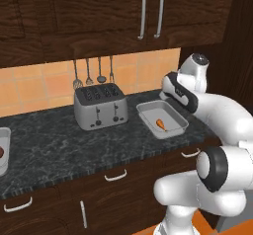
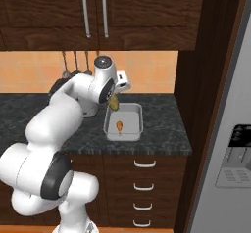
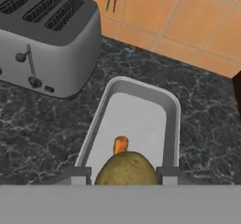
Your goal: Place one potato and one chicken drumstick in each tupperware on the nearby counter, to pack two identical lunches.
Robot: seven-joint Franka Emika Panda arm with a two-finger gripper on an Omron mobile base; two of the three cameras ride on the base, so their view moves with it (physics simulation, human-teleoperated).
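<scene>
Hand view looks down past the potato (image 3: 126,168), which sits pinched between the jaws of the gripper (image 3: 126,175), right above the near end of the tupperware (image 3: 173,106). The chicken drumstick (image 3: 120,144) already lies inside that tray, just past the potato. The tray sits on the dark bench (image 3: 42,124) beside the silver toaster (image 3: 47,44). What could go wrong? I think the potato hangs close to the tray's near rim, so if the jaws let go here it might hit the rim and roll out onto the bench. It could also land on the drumstick and bump it. The right base view shows the potato (image 2: 114,101) held up in the air over the tray (image 2: 138,110), well above the drumstick (image 2: 119,126), which the hand view cannot show. The left base view shows another tray (image 1: 5,135) far off at the bench's left end.
</scene>
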